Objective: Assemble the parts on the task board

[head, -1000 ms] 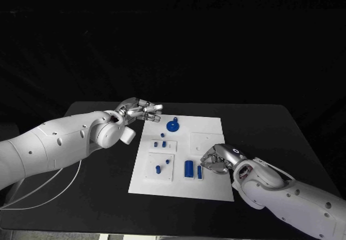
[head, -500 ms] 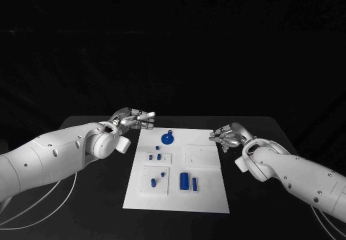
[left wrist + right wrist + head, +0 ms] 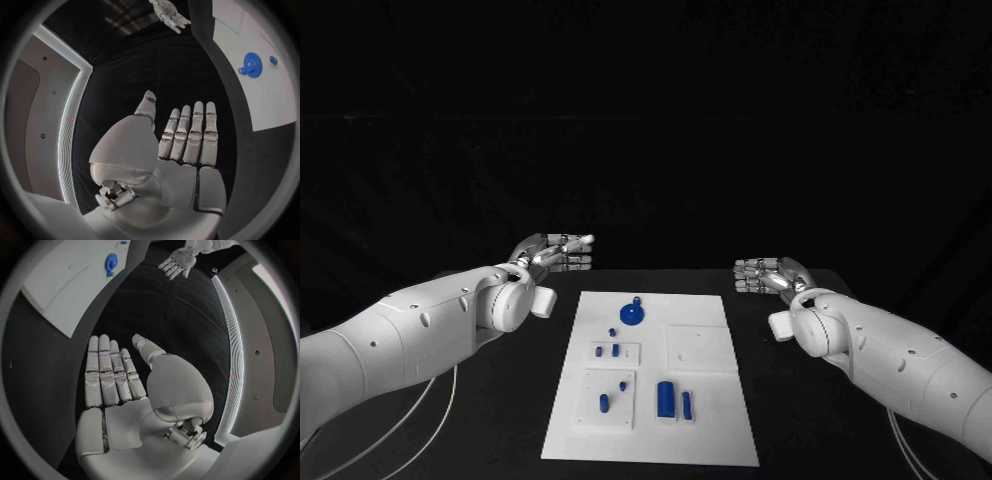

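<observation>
The white task board [image 3: 713,312] lies in the middle of the black table. On it are a round blue part [image 3: 632,314] at the far end, small blue pieces [image 3: 607,350] in a square plate, further blue pieces [image 3: 606,402] in a smaller plate farther back, and two upright blue blocks [image 3: 666,399]. My left hand [image 3: 557,250] hovers off the board's far left corner, flat and empty. My right hand [image 3: 769,273] hovers off the far right corner, fingers straight, holding nothing. The wrist views show each palm [image 3: 181,145] [image 3: 119,385] flat and bare, with the board [image 3: 259,95] [image 3: 62,290] off to one side.
A white cable [image 3: 430,400] loops on the table under my left arm. A blank square plate [image 3: 700,350] sits on the board's right half. The table's far edge runs just behind both hands.
The right hand left the board's near right side, moved to the far right corner and uncurled its fingers. The left hand moved a short way. The head camera shifted meanwhile.
</observation>
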You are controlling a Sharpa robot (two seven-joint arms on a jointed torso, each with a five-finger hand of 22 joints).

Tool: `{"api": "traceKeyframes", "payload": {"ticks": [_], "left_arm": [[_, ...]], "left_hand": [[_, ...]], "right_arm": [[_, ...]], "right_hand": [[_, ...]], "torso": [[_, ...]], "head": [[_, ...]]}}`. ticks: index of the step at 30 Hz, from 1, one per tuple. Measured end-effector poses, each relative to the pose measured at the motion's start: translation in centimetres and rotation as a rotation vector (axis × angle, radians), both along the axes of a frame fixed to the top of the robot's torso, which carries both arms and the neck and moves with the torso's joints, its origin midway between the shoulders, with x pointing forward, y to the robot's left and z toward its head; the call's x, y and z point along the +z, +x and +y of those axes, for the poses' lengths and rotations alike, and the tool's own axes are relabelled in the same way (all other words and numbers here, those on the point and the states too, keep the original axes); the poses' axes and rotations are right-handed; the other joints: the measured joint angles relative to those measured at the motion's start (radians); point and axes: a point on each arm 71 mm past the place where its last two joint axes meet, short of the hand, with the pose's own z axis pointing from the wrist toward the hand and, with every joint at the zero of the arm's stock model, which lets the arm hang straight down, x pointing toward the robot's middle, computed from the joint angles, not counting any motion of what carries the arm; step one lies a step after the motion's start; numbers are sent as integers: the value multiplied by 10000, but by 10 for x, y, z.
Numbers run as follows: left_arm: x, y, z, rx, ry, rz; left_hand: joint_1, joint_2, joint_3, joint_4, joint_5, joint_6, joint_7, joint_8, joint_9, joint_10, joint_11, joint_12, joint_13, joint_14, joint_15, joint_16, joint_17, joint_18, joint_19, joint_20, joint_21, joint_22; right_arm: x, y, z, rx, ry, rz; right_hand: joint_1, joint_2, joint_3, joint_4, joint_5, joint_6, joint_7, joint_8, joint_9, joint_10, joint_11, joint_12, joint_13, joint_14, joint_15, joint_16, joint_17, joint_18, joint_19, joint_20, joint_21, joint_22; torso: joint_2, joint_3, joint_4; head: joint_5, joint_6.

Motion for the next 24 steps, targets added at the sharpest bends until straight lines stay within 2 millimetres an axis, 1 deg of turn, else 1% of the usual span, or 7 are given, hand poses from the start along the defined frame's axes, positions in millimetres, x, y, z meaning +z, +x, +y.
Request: {"api": "traceKeyframes", "payload": {"ticks": [4,5,8,10,12,17,24], "left_arm": [[0,3,1,181,-107,-72],[0,3,1,183,-107,-74],[-1,2,2,167,-118,-34],[-4,-1,-1,125,-166,31],[-8,-7,-6,32,-249,123],[-14,-23,-22,-92,-542,184],[-26,-61,-49,44,-992,228]], "left_hand": [[33,60,-24,-58,0,-145,-27,-23,-24,-198,-24,-2,-17,-48,-32,-39,-11,470,-225,292,0,-7],[-259,52,41,-101,-30,-879,-126,-94,-72,-1020,-132,-65,-70,-311,-123,-102,-67,469,-1020,138,-20,-59],[-1701,-61,376,-110,-225,-3831,-487,-332,-269,-4203,-505,-275,-264,-3301,-540,-313,-285,43,-4103,-547,-273,-310],[-2626,-131,539,-108,-314,-5329,-669,-447,-365,-5805,-687,-382,-360,-5258,-748,-409,-391,-166,-5653,-892,-395,-432],[-4356,-177,664,-113,-352,-6422,-800,-525,-442,-6978,-819,-417,-431,-6720,-902,-459,-469,-259,-6785,-1140,-489,-521],[-8884,-245,762,-125,-447,-7830,-970,-609,-532,-8483,-993,-495,-519,-8608,-1097,-535,-573,-402,-8236,-1466,-565,-635],[-11470,-282,843,-97,-447,-8574,-1060,-651,-570,-9276,-1089,-543,-556,-9617,-1208,-581,-615,-554,-8999,-1643,-614,-697]], "right_arm": [[-1,2,-2,57,649,-31],[-1,2,-2,56,656,-29],[-1,1,-1,83,609,-12],[-1,-1,2,176,561,-13],[1,-3,7,308,545,-40],[12,-11,29,730,663,-335],[26,-37,64,1157,1139,-791]], "right_hand": [[41,124,-247,31,69,0,43,0,-3,-212,-26,-57,-57,-246,-27,-53,-588,438,-225,414,21,-1378],[-279,172,-518,168,-126,-860,-74,-52,-57,-529,-141,-132,-114,-572,-121,-133,-659,420,-1126,291,-10,-1512],[-1646,149,-1421,658,-897,-3938,-517,-254,-247,-2841,-574,-341,-299,-1968,-483,-339,-859,-144,-4280,-317,-256,-1775],[-2632,131,-1888,918,-1297,-5562,-769,-364,-351,-5083,-801,-437,-398,-4327,-695,-446,-966,-450,-5945,-649,-378,-1889],[-4930,119,-2217,1095,-1582,-6683,-937,-390,-417,-6723,-958,-491,-461,-6308,-829,-479,-1034,-598,-7097,-879,-446,-1966],[-8924,99,-2628,1344,-1949,-8162,-1151,-503,-508,-8927,-1167,-569,-552,-9049,-1009,-561,-1127,-827,-8621,-1176,-523,-2072],[-11152,91,-2825,1485,-2132,-8955,-1261,-540,-551,-10106,-1279,-616,-592,-10533,-1111,-611,-1174,-974,-9425,-1342,-584,-2117]], "torso": [[-53,41,-14],[-55,43,-17],[-66,42,-14],[-99,47,-6],[-181,69,14],[-447,139,81],[-604,181,122]], "head": [[41,124],[45,126],[36,92],[28,73],[23,31],[6,-90],[1,-135]]}}
